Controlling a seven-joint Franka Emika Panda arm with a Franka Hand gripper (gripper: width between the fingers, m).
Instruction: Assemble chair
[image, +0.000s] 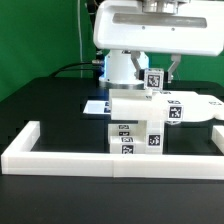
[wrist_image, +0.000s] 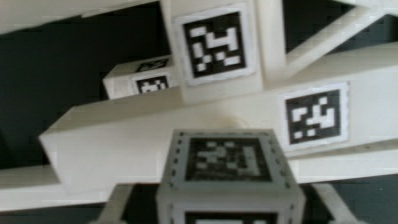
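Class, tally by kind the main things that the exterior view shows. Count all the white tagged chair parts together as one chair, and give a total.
chair: 1
border rail: 1
marker board: 1
robot arm: 1
table: 1
Total: 5

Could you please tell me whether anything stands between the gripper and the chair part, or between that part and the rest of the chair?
Nothing visible does. The gripper is shut on a small tagged chair part, which is directly above the joined chair pieces, with no other object between them.
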